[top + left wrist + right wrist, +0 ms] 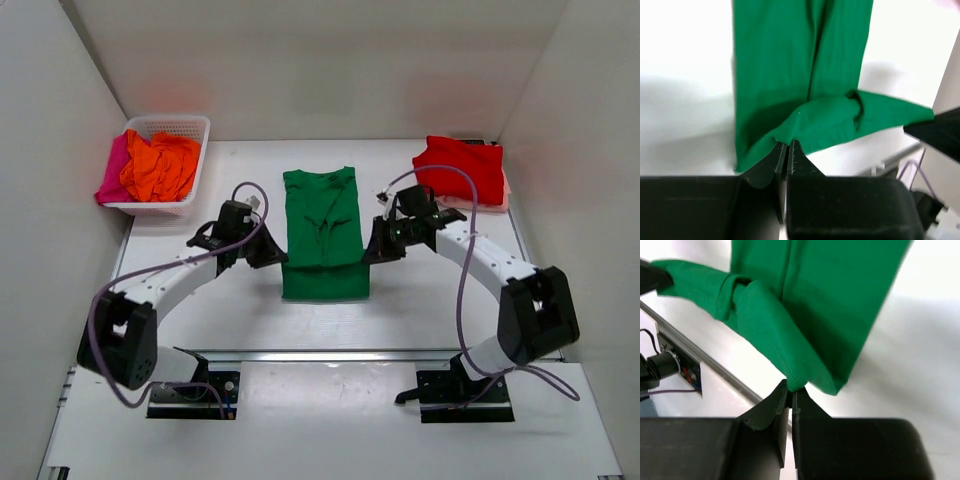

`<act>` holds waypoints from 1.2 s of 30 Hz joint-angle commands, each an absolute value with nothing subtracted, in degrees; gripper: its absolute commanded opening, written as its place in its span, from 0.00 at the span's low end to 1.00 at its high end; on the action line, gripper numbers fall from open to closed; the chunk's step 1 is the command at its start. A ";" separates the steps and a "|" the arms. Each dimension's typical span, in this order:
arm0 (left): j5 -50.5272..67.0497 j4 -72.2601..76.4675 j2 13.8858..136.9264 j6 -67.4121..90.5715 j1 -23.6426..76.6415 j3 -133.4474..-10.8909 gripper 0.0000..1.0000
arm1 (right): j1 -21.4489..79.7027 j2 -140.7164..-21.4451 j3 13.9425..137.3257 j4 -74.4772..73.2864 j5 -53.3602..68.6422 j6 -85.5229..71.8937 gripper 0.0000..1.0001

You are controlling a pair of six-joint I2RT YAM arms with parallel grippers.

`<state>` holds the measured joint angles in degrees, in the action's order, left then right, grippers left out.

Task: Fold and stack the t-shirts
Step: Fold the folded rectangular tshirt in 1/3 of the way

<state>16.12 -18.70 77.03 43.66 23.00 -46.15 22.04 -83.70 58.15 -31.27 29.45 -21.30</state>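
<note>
Left gripper [786, 145] and right gripper [791, 390], jaws narrow: each pinches raised hem of bright green cloth t-shirt [322, 222] at its tips.

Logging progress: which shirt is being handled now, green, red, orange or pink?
The green t-shirt, flat mid-table, with the left claw and right claw at its near hem. The orange shirt and pink shirt sit in the basket; the red shirt lies far right.

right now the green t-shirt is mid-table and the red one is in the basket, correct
Not quite: the red t-shirt lies on the table at the far right, not in the basket, which holds the orange t-shirt and the pink t-shirt. The green t-shirt is mid-table. The top external view shows it.
</note>
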 commanded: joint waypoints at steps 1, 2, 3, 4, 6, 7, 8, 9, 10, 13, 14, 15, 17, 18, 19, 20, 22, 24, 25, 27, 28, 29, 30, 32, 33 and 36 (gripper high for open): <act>17.40 -15.03 81.02 40.08 19.34 -50.53 0.12 | 21.27 -89.10 64.24 -29.54 31.99 -16.35 0.01; 18.10 -14.59 81.82 39.64 18.81 -51.23 0.12 | 21.01 -91.12 65.47 -29.36 32.17 -15.74 0.00; 18.11 -13.89 83.57 39.64 18.29 -51.59 0.13 | 20.57 -91.84 66.96 -29.27 32.34 -15.56 0.00; 18.19 -13.02 85.24 39.38 17.67 -51.94 0.12 | 20.74 -93.32 67.49 -28.92 32.43 -15.30 0.00; 19.42 -11.69 87.71 39.38 17.32 -52.64 0.14 | 19.87 -95.18 68.73 -27.52 32.69 -15.12 0.00; 19.25 -10.65 89.02 39.29 17.23 -53.17 0.15 | 19.60 -96.23 68.56 -27.07 32.43 -15.03 0.00; 19.34 -10.29 90.43 39.20 17.14 -53.61 0.14 | 19.51 -97.72 69.16 -27.24 33.13 -15.03 0.00; 19.77 -9.85 90.96 38.85 17.05 -53.96 0.15 | 19.25 -97.91 69.52 -27.07 33.05 -14.77 0.00; 19.86 -8.80 92.18 39.11 17.05 -54.57 0.15 | 18.81 -98.95 69.87 -27.07 33.13 -14.42 0.00; 20.39 -7.21 94.39 39.37 16.53 -54.93 0.15 | 18.19 -100.63 71.27 -26.28 32.96 -13.54 0.00; 20.48 -6.51 94.74 39.55 16.78 -55.37 0.16 | 17.50 -101.59 71.54 -26.63 33.05 -13.54 0.00; 20.74 -6.07 95.01 39.90 16.70 -55.28 0.16 | 17.49 -102.38 72.15 -26.11 32.96 -13.62 0.00; 21.01 -4.66 95.71 40.08 16.26 -55.37 0.18 | 17.05 -103.61 73.03 -25.93 33.22 -12.92 0.00; 21.18 -4.31 96.50 40.17 16.00 -55.72 0.18 | 16.53 -104.41 73.56 -25.84 33.31 -12.92 0.00; 21.27 -3.61 96.68 40.17 15.56 -55.98 0.19 | 16.35 -104.59 74.09 -25.49 33.40 -12.92 0.00; 21.27 -3.26 97.46 40.34 15.56 -56.42 0.19 | 16.26 -105.20 74.18 -25.49 33.66 -13.09 0.00; 21.27 -2.20 98.87 40.60 15.12 -57.74 0.23 | 15.74 -106.52 74.88 -24.35 34.63 -13.62 0.00; 21.09 -0.71 101.32 41.13 14.68 -58.88 0.27 | 15.03 -107.57 75.85 -22.60 35.33 -14.33 0.03; 21.62 -0.62 102.47 41.57 14.16 -60.10 0.31 | 14.51 -108.27 76.28 -21.20 35.94 -15.46 0.05; 21.71 2.98 104.84 43.40 13.89 -61.60 0.40 | 13.89 -109.07 76.46 -17.50 36.99 -16.26 0.16; 22.58 4.03 106.07 45.51 13.45 -61.70 0.46 | 13.19 -109.68 76.38 -14.53 37.70 -16.96 0.20; 23.54 6.39 106.43 48.31 13.01 -62.22 0.48 | 12.66 -109.77 76.12 -11.20 38.66 -17.83 0.26; 23.82 10.42 107.31 49.56 12.22 -61.18 0.48 | 12.40 -110.21 76.03 -8.55 38.32 -19.23 0.29; 23.21 16.33 107.32 55.17 11.16 -58.20 0.48 | 11.60 -109.60 74.80 -3.20 37.80 -20.03 0.36; 22.86 19.74 106.88 56.50 10.38 -57.23 0.47 | 10.99 -109.43 74.80 -1.60 36.66 -20.91 0.40; 19.43 21.01 102.76 57.31 10.11 -52.83 0.47 | 9.33 -107.93 74.53 -1.40 32.45 -21.71 0.46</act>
